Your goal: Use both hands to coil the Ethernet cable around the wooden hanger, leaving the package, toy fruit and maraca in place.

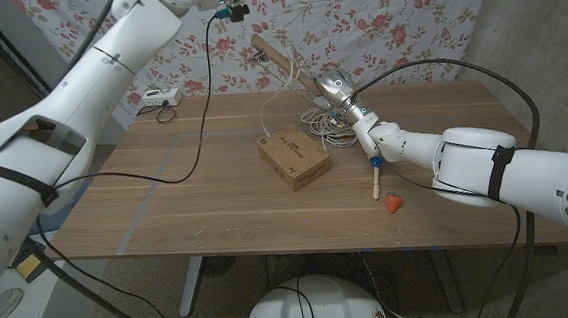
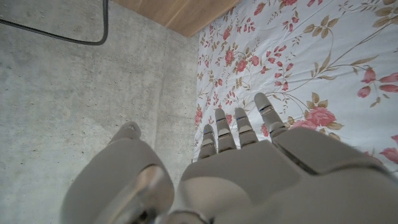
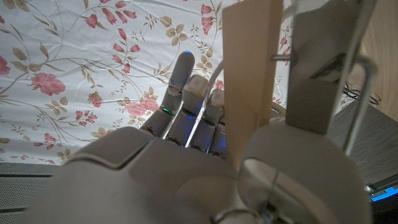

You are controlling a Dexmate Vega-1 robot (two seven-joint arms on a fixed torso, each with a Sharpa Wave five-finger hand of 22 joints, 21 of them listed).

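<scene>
Wooden and flat-barred, the hanger juts up from the right hand, whose fingers clasp it. The thin pale Ethernet cable lies bunched on the table just below that hand. The left hand is raised, fingers spread, empty.

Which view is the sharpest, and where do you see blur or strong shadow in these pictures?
Head view: sharpest, evenly lit, with a soft shadow beside the brown cardboard package. Right wrist view: the pale wooden hanger is near the lens and soft, and the right hand is dim. Left wrist view: the left hand is slightly blurred.
</scene>
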